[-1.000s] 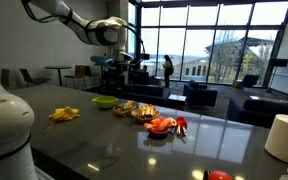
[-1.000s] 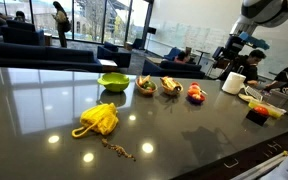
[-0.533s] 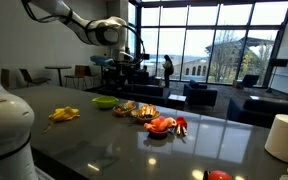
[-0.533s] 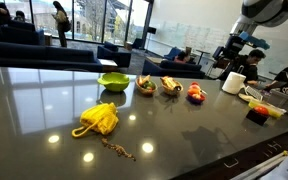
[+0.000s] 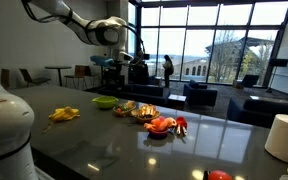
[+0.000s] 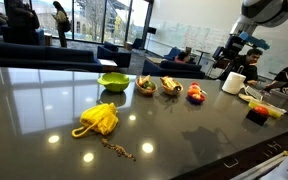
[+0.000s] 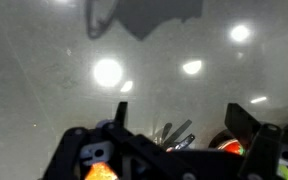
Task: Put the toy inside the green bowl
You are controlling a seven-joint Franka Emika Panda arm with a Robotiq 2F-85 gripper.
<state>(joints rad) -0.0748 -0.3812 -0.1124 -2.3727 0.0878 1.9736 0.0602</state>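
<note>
Beneath the pincer (image 7: 179, 110) the wrist view shows mostly bare glossy desk (image 7: 44, 70) and lamp glare. Its fingers (image 7: 121, 112) stand spread wide with nothing between them. It hangs high and open, I judge, to stay clear of the row of things until it is lined up over its target. The toy (image 5: 159, 125) lies in a small purple bowl far below the pincer and well apart from it, just beside a smaller red item (image 5: 181, 125). The green bowl (image 5: 104, 101) sits at the row's far end from the toy, with a dish of mixed bits (image 5: 125, 107) and a second dish (image 5: 144, 112) between. The carry will likely need lift to pass over them. A yellow cloth bag (image 6: 97, 119) lies apart from the row. The orange blur at the wrist view's lower edge is too smeared to name.
</note>
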